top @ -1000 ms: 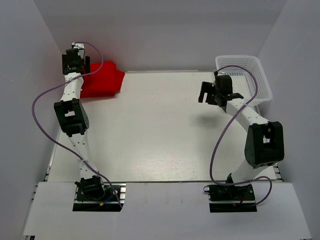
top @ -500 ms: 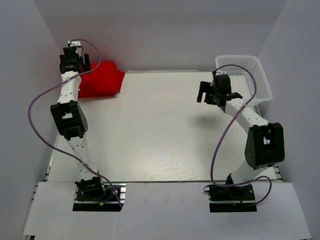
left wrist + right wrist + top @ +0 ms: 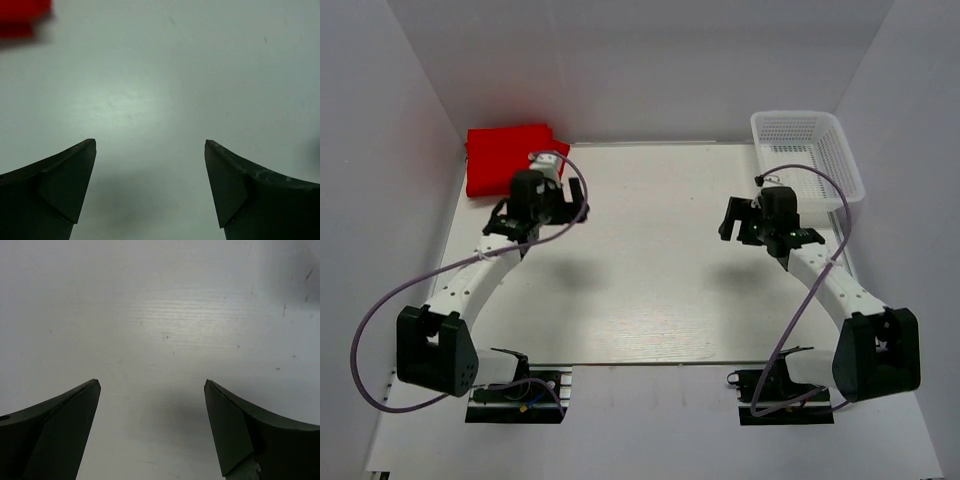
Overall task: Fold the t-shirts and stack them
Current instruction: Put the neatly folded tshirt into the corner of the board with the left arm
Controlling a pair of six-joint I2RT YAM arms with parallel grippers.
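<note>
The red t-shirts lie as one folded pile at the table's back left corner; a corner of that pile shows at the top left of the left wrist view. My left gripper hovers over bare table just right of and nearer than the pile, open and empty. My right gripper hangs over the right half of the table, left of the basket. It is also open, with only the table surface between its fingers.
A white mesh basket stands at the back right corner, no cloth visible in it. White walls close in the table at the back and both sides. Purple cables loop beside both arms.
My left arm has swung away from the back left corner toward the table's middle, uncovering the red pile. My right gripper has drawn a little nearer. Both stay open.
</note>
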